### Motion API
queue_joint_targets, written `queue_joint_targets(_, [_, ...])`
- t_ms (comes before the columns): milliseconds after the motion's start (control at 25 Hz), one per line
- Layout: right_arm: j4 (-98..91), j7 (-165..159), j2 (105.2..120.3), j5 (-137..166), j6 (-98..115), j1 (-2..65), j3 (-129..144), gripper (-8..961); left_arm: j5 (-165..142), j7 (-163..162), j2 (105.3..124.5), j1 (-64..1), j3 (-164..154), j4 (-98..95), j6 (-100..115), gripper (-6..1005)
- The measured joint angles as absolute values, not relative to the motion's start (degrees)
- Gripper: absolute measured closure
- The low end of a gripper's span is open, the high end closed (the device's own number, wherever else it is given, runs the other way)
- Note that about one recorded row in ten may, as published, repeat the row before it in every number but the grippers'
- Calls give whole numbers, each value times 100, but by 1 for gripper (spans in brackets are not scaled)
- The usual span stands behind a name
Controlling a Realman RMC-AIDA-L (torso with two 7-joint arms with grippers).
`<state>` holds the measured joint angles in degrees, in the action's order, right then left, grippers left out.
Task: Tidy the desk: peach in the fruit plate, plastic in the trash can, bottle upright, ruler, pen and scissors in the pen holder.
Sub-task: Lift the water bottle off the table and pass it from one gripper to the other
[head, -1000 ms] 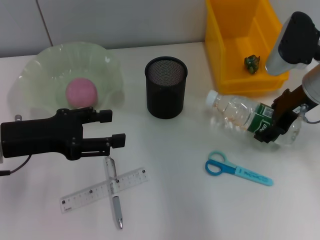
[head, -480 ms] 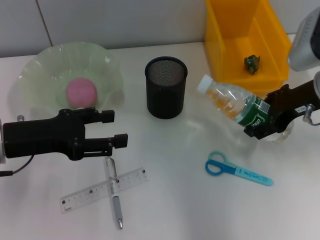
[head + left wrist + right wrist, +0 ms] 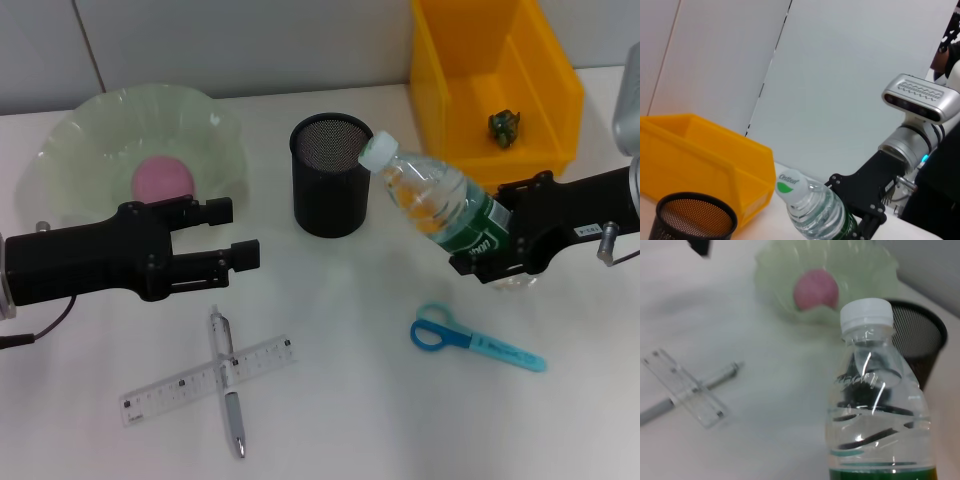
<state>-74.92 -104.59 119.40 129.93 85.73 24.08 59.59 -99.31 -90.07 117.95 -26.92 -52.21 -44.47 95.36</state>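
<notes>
The right gripper (image 3: 490, 262), clamped on the bottle (image 3: 437, 203) at centre-right, has it tilted mid-stand and next needs it vertical, while the left gripper (image 3: 228, 233) hangs open at left.

The right gripper (image 3: 492, 262) reaches in from the right edge, its fingers closed on the bottle (image 3: 440, 205), holding it tilted. The left gripper (image 3: 228, 236) hovers at the left, pointing right, its two fingers parted and holding nothing.
</notes>
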Motion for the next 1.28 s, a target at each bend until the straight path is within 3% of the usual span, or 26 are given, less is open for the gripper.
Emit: queue_joint_targets(1280, [-6083, -7814, 11955, 9553, 8264, 2068, 6539, 206, -7976, -7606, 11861, -2832, -5279, -2956, 9726, 205])
